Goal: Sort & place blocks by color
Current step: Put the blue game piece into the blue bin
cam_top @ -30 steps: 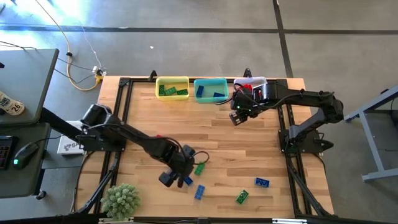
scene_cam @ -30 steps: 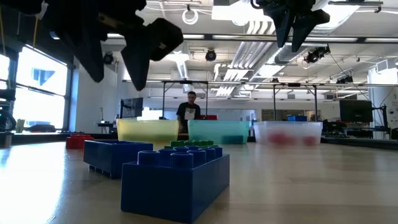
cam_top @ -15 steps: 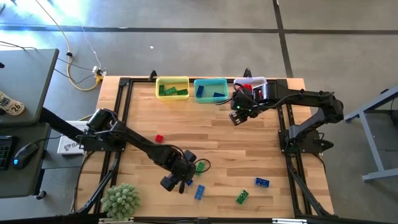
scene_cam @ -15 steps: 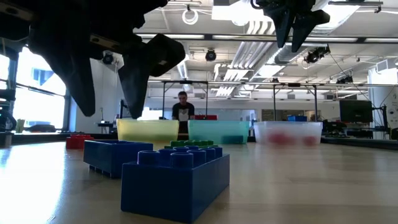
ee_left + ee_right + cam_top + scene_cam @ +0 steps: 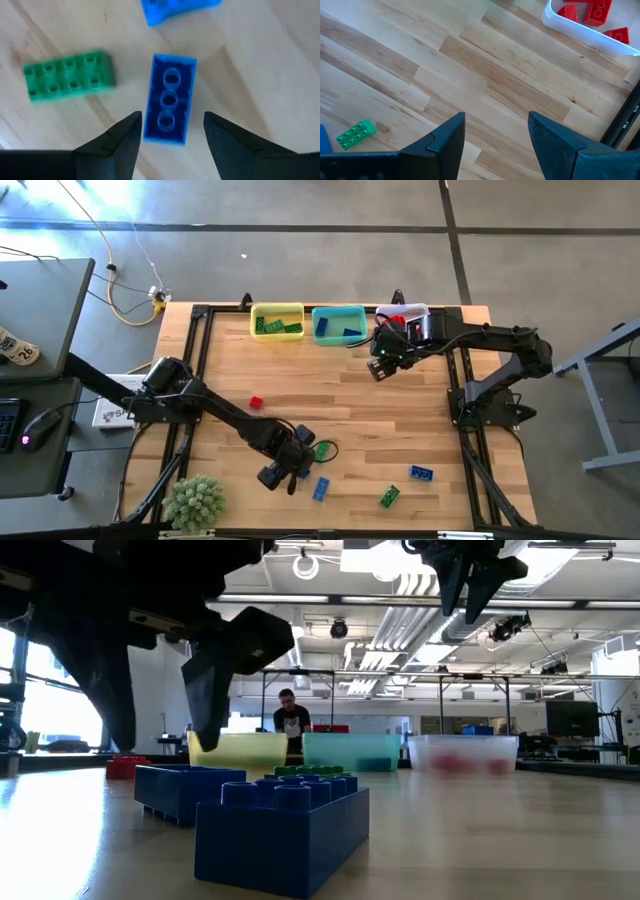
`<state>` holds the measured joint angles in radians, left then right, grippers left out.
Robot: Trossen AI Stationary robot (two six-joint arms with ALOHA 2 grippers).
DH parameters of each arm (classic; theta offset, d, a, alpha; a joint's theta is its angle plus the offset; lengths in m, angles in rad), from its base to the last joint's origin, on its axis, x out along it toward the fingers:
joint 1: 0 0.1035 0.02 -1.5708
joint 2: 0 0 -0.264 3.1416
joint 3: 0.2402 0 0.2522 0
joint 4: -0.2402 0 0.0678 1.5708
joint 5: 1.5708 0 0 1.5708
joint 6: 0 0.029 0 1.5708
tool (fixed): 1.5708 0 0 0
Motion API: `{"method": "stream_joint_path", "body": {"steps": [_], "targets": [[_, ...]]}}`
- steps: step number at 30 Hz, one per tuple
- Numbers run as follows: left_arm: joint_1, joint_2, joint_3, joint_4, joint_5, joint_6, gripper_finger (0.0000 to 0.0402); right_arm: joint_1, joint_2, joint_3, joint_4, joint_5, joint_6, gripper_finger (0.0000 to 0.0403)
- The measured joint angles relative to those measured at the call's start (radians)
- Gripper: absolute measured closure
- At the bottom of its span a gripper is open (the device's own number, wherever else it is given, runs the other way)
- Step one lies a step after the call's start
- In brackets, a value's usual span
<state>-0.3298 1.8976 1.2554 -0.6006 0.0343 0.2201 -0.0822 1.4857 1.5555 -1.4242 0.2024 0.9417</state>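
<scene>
Left pincer (image 5: 170, 132): spread wide, straddling a dark blue block (image 5: 169, 106) w/o touching, on tabletop (image 5: 350, 400).
Green block (image 5: 69, 76): just beside dark blue block.
Lighter blue block (image 5: 177, 9): near its far end.
Right pincer (image 5: 495, 135): wide, empty, above tabletop near clear bin (image 5: 590, 30) w/ red blocks (image 5: 592, 12).
</scene>
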Motion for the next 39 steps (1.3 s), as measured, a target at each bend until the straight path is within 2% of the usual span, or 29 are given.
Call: {"method": "stream_joint_path", "body": {"steps": [6, 16, 19, 25, 33, 39], "targets": [[-0.009, 0.051, 0.000, 0.014, -0.047, -0.012, 0.0199, 0.000, 0.000, 0.000, 0.006, -0.001, 0.003, 0.0199], [-0.012, 0.070, 0.001, 0.025, -0.049, -0.034, 0.0202, 0.000, 0.000, 0.000, 0.016, -0.005, 0.001, 0.0199], [-0.012, 0.070, 0.001, 0.023, -0.049, -0.034, 0.0221, 0.000, 0.000, 0.000, 0.018, -0.004, 0.001, 0.0199], [-0.011, 0.067, 0.001, 0.024, -0.046, -0.034, 0.0305, 0.000, 0.000, 0.000, 0.029, -0.004, 0.002, 0.0199], [-0.011, 0.044, 0.001, -0.001, -0.047, -0.081, 0.0305, 0.000, 0.000, 0.000, 0.039, -0.011, -0.004, 0.0199], [0.011, -0.030, 0.001, -0.049, -0.100, -0.086, 0.0305, 0.000, 0.000, 0.000, 0.041, -0.011, -0.033, 0.0199]]}}
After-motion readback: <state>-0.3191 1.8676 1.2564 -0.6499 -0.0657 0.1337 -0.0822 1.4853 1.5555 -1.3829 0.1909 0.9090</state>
